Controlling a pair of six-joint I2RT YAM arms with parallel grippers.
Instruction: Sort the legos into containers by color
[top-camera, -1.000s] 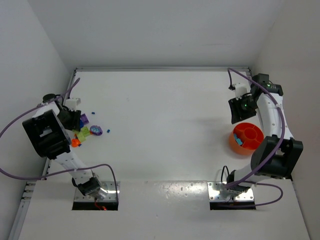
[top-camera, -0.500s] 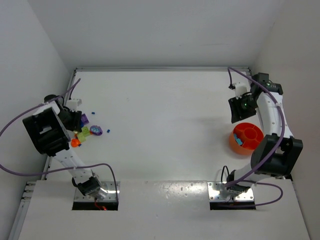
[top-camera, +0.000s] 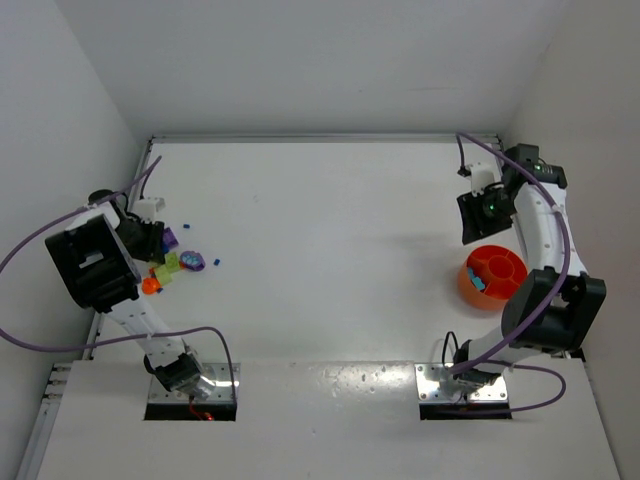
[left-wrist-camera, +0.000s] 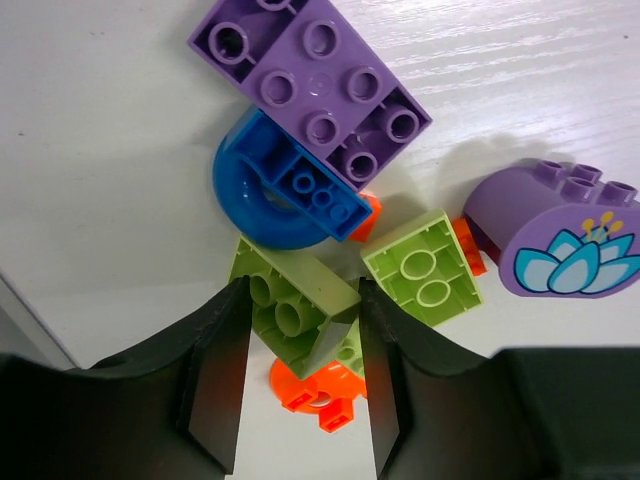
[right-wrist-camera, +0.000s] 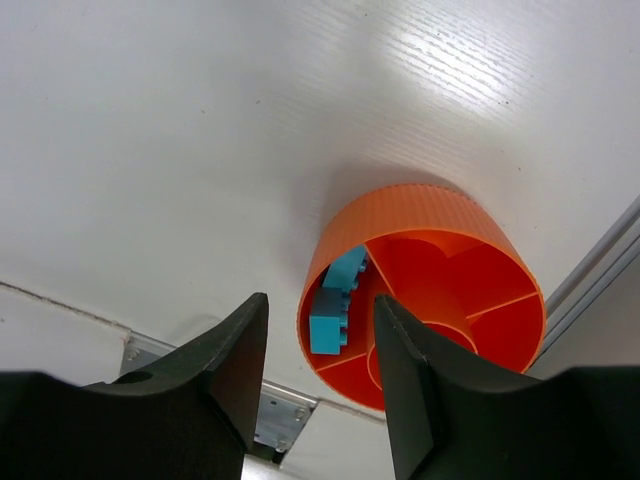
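My left gripper (left-wrist-camera: 298, 375) is shut on a tilted yellow-green brick (left-wrist-camera: 292, 308), at the left edge of the table (top-camera: 152, 250). Around it lie a purple brick (left-wrist-camera: 320, 85), a blue arch piece (left-wrist-camera: 268, 195), a second yellow-green brick (left-wrist-camera: 425, 268), a purple dome with a flower (left-wrist-camera: 560, 235) and an orange piece (left-wrist-camera: 318, 392) under the held brick. The orange bowl (top-camera: 470, 285) stands at the right, with teal bricks (right-wrist-camera: 335, 300) in one compartment. My right gripper (right-wrist-camera: 318, 335) is open and empty above the bowl's rim (right-wrist-camera: 400, 215), and it also shows in the top view (top-camera: 473, 232).
Two tiny blue bricks (top-camera: 216, 263) lie apart from the pile toward the table's middle. White walls close in at left, right and back. The arms' metal base plates (top-camera: 455, 385) sit at the near edge; a rail (right-wrist-camera: 600, 265) runs beside the bowl.
The left arm has hardly moved at the pile. The right arm and the bowl have not visibly moved.
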